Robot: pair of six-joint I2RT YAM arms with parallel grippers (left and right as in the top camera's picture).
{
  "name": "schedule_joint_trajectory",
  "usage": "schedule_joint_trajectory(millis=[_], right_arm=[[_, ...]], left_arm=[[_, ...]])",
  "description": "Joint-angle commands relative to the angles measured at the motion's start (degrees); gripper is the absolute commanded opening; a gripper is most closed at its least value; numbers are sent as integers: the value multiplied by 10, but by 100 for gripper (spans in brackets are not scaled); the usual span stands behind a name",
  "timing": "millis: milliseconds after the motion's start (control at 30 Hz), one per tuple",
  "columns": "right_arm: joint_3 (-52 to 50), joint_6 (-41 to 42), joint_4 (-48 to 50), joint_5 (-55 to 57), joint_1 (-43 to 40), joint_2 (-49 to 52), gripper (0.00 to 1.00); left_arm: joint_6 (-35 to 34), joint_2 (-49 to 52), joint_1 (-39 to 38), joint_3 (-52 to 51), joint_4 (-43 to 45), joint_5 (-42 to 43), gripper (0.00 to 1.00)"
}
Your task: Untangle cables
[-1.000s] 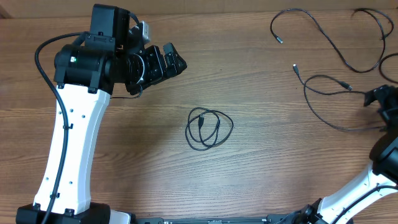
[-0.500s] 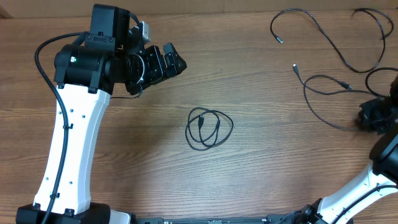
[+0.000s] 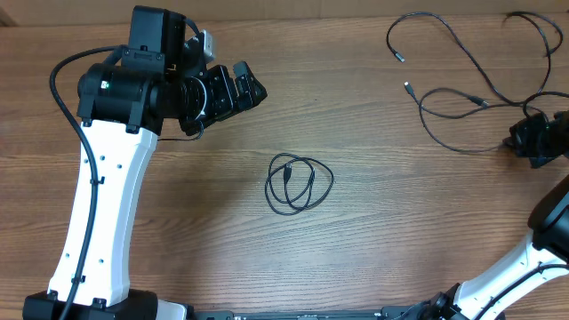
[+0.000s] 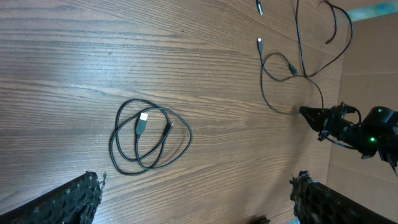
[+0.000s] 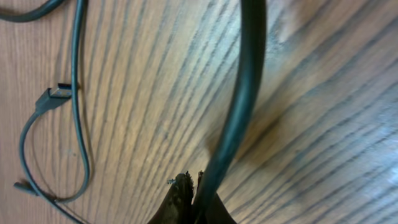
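A wood-grain table (image 3: pixel 400 258) carries the cables. Nearest the arm bases, at the table's middle, a coiled bundle (image 3: pixel 300 183) lies untouched, its loops overlapping and a plug end tucked inside. Beyond it, to the left, the left gripper (image 3: pixel 253 82) is held above the wood, spread wide with nothing in it. At the far right, the loose strands (image 3: pixel 407 87) are laid out and crossed over one another. One is pinched by the right gripper (image 3: pixel 518 142), its fingers pressed together on it. The untangling is judged barely begun: the crossings and the coil are yet to be undone.
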Motion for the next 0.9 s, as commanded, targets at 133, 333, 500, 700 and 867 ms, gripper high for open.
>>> schedule_joint_trajectory(millis=[133,333,500,700,867], right_arm=[[62,-14,-32,-25,1,0,73],[185,-13,-138,-20,0,0,100],[333,-10,-266,-14,2,0,100],[465,-8,-405,-14,17,-28,100],[480,-9,-481,-14,45,-120,100]], left_arm=[[16,-5,-4,11,2,-7,100],[16,-5,-4,11,-3,-11,100],[51,-5,-4,11,-7,-7,100],[91,-11,-4,11,-8,42,100],[90,-47,-4,11,-26,27,100]])
